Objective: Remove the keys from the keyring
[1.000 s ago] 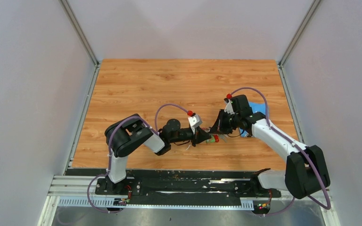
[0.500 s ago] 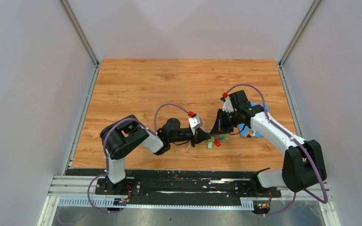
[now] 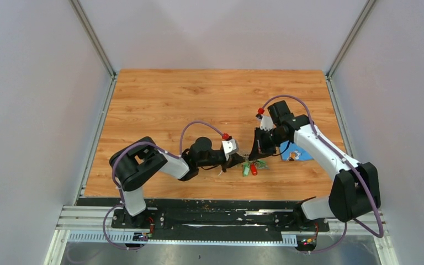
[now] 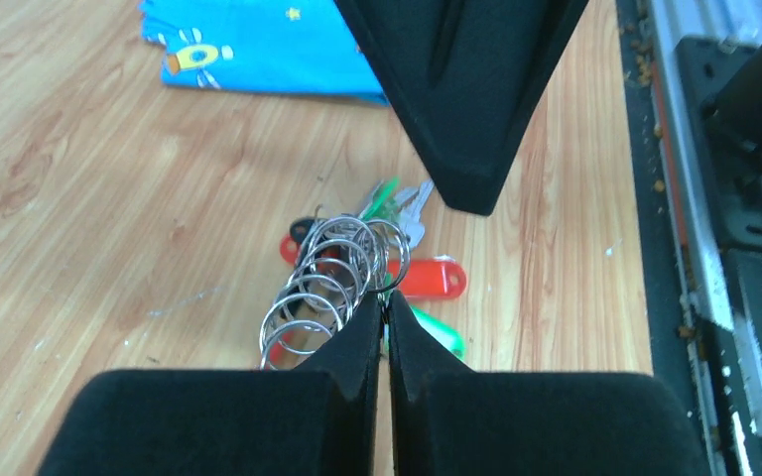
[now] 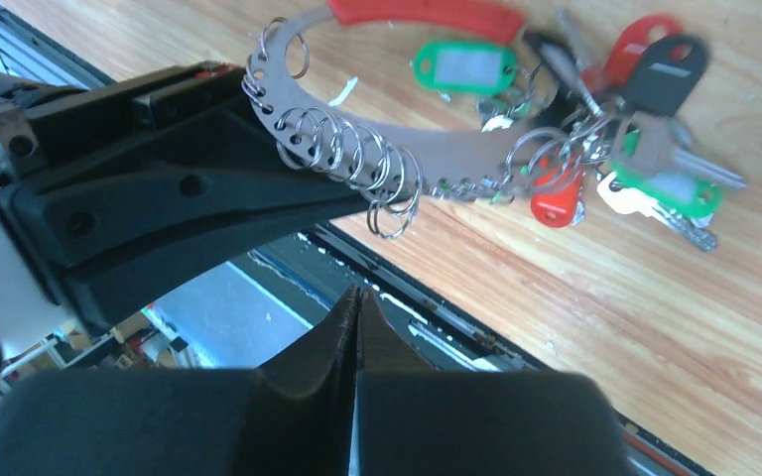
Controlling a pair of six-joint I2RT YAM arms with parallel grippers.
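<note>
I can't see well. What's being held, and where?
The left gripper pinches the keyring near one end of its metal band; the right gripper holds nothing.

**Three cameras, one shared spot between your tools.**
The top view looks down from above and behind the arm bases, far off. Your left gripper [image 4: 385, 305] camera looks close along its fingers at the keyring [image 4: 332, 278] pinched at their tips. The right gripper [image 5: 357, 295] camera faces it, close on that same keyring and the keys [image 5: 645, 164] beyond.

Shiny metal keyring [image 5: 357, 149], plastic-headed keys [image 5: 670, 188], matt woodgrain table [image 5: 605, 327].
</note>
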